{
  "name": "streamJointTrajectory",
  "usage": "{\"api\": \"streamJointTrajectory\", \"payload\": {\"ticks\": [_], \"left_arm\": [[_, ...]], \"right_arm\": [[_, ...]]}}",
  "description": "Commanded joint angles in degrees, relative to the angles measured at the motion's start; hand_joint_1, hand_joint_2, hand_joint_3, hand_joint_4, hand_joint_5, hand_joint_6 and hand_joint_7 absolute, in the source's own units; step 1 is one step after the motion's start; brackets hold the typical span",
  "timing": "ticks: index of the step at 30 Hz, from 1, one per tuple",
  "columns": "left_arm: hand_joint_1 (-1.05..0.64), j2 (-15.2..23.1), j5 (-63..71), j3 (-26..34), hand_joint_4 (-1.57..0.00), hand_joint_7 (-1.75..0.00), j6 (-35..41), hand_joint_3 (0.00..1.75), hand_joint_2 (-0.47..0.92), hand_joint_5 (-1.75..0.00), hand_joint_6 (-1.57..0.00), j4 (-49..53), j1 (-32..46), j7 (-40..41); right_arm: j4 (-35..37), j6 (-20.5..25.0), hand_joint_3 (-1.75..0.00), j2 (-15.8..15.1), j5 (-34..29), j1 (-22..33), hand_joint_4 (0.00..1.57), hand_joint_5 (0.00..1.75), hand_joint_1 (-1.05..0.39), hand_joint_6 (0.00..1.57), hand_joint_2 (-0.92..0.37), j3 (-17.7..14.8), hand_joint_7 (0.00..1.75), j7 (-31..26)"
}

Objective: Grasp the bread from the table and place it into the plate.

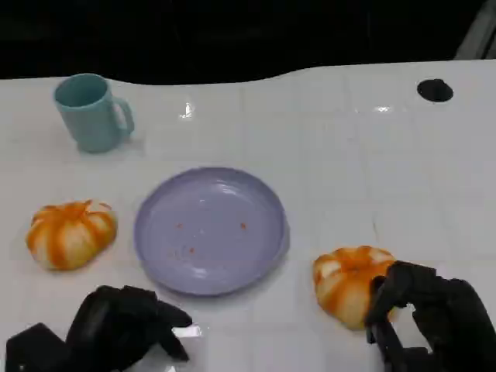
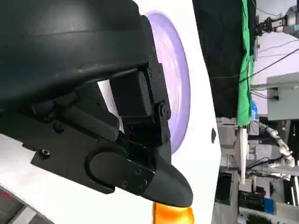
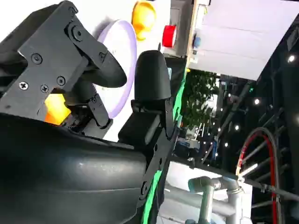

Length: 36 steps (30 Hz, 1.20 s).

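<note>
White table (image 1: 341, 139) spanning the frame; lavender plate (image 1: 211, 229) at centre, bare but for crumbs. Right-hand bread (image 1: 350, 280) lower right, just beside the plate. Right hand (image 1: 422, 314) above its right side, not yet gripping. Left hand (image 1: 128, 322) lower left, released, holding nothing. Best to wrap fully, lift, carry left across open table.

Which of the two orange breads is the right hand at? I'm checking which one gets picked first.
The bread right of the plate: the right hand is above its right side. The other bread lies alone left of the purple plate.
</note>
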Motion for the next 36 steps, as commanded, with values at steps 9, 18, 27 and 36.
{"api": "streamJointTrajectory", "payload": {"ticks": [9, 18, 27, 36], "left_arm": [[-1.05, 0.9, -0.2, 0.4, -1.39, -0.22, -0.3, 0.0, 0.9, -0.85, -1.57, 0.2, 0.3, -0.1], [-1.05, 0.8, -0.2, 0.3, -1.39, -0.22, -0.2, 0.0, 0.9, -0.85, -1.57, 0.2, 0.3, -0.1], [-1.05, 0.4, -0.3, 0.3, -1.39, -0.23, -0.4, 0.0, 0.9, -0.85, -1.57, 0.2, 0.2, -0.1], [-1.05, 0.5, 0.6, 0.1, -1.4, -0.23, -0.6, 0.0, 0.91, -0.86, -1.57, 0.0, 0.2, 1.0]], "right_arm": [[-1.3, 0.3, -1.53, -0.6, 0.3, 0.6, 0.91, 1.68, -0.03, 0.9, -0.28, -0.5, 1.26, -0.2], [-0.5, -0.8, -1.52, -0.7, -0.2, 0.2, 0.91, 1.66, -0.04, 0.9, -0.28, -0.8, 1.26, -0.4], [1.6, -4.8, -1.09, -2.0, -0.7, -2.4, 0.8, 1.33, -0.13, 0.85, -0.46, -1.4, 0.94, 0.6], [-8.4, -1.5, -0.65, -9.3, -18.6, -3.4, 0.47, 0.88, -0.39, 0.52, -0.63, -3.8, 0.58, -5.8]]}}
